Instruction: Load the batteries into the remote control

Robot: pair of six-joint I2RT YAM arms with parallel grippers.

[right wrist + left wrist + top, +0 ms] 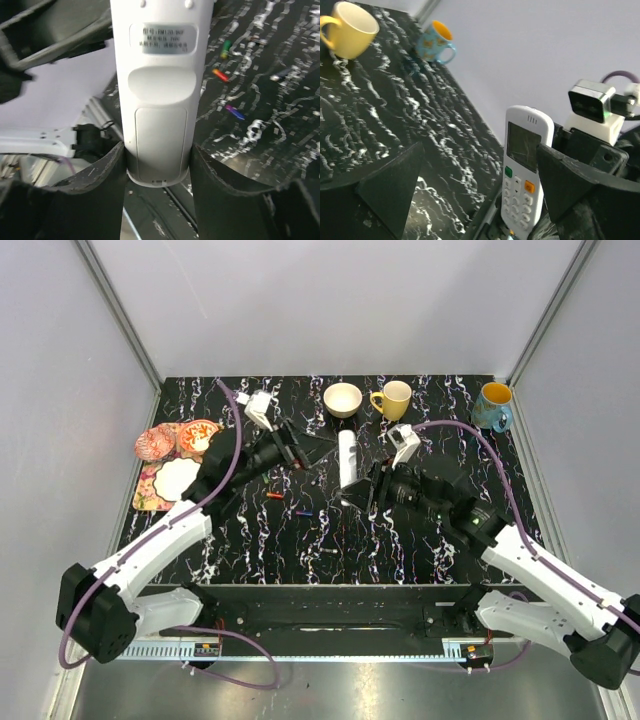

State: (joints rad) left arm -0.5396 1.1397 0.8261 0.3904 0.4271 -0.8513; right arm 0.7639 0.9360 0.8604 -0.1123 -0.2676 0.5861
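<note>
Your right claw (157, 172) is clamped on the remote control (157, 75), with its fingers (95, 195) pressing the two long edges at the bottom end. The handset looks lifted off the bench (430, 540) near its middle, with its back turned to the right wrist camera. The battery cover (161, 142) is on and shut, so I judge the step in hand to be getting that cover off before any cell goes in. Your left claw (480, 150) stands open and holds nothing. It is close on the keypad side of the remote, but I cannot tell whether a finger touches the casing.

Mind that the right fingers sit level with the cover. Squeezing there may bind the lid, so consider passing the remote to the left claw by its upper half, or regripping higher, toward the label. The cover most likely slides along the body toward the bottom end, so push it lengthwise rather than prying outward. Keep the hold firm, because the casing looks smooth and could twist or slip.

The batteries lie loose on the bench, well apart from the remote. There is a red-orange battery (220, 75), a bluish battery (235, 112) and a green-tipped battery (226, 46). They are thin and will probably roll, so come down with the jaws across the cylinder.
</note>
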